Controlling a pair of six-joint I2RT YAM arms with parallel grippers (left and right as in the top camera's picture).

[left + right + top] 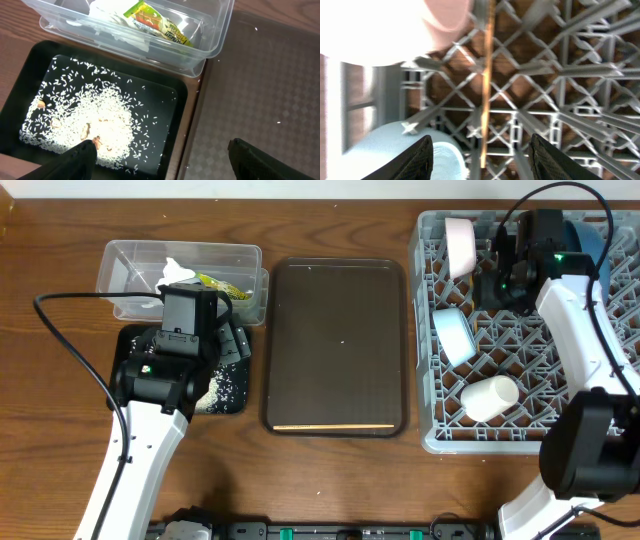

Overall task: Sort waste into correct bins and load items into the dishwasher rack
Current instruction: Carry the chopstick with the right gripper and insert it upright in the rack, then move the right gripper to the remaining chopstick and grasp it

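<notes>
The clear tub [130, 258] at the back left holds the crumpled white napkin [172, 273] and the yellow-green wrapper [159, 26]. The black tray [30, 65] in front of it holds the loose rice [95, 122]. My left gripper [160, 161] is open and empty above the black tray's right edge. The grey rack [430, 430] on the right holds a white bowl [458, 244], a light-blue bowl [454, 336], a white cup [490, 397] and the blue plate [592, 232]. My right gripper [482, 160] is open over the rack, with a wooden chopstick [487, 75] lying between its fingers, untouched.
The large dark brown serving tray [335, 345] lies between the bins and the rack, its left rim next to the black tray. Cables run from both arms. Bare wooden table [50, 430] lies in front of and left of the bins.
</notes>
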